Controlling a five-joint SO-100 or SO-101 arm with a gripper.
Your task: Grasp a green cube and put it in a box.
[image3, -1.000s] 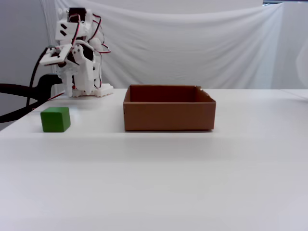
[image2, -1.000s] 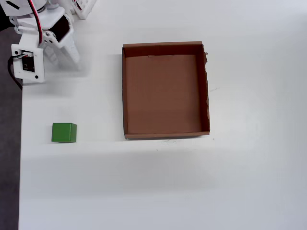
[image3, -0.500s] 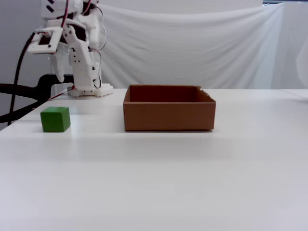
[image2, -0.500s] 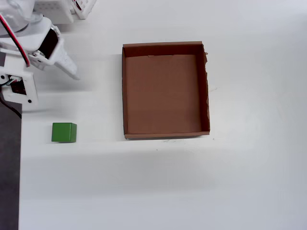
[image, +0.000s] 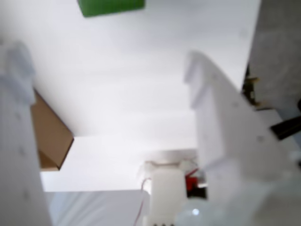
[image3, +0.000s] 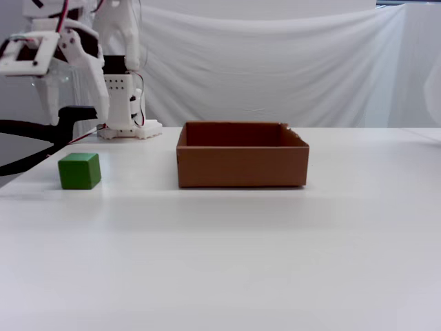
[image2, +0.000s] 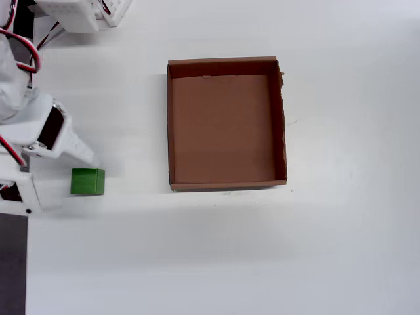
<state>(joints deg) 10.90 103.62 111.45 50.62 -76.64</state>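
The green cube (image2: 87,182) rests on the white table near its left edge, well left of the box (image2: 169,125). From the side, the cube (image3: 79,171) is level with the front wall of the brown cardboard box (image3: 241,165), which holds nothing. My gripper (image3: 77,118) hangs open in the air just above and slightly behind the cube, not touching it. In the overhead view one white finger (image2: 77,146) points down toward the cube's back corner. The wrist view shows the gripper (image: 107,56) open, with the cube (image: 110,7) at the top edge and a box corner (image: 49,136) on the left.
The arm's white base (image3: 127,103) stands at the back left of the table. The table's left edge (image2: 27,262) runs close beside the cube, with dark floor beyond it. A black cable (image3: 27,131) hangs off that side. White cloth covers the background.
The arm has swung forward from beside its base along the table's left edge. The gripper now hovers over the cube. The cube and box have not moved.
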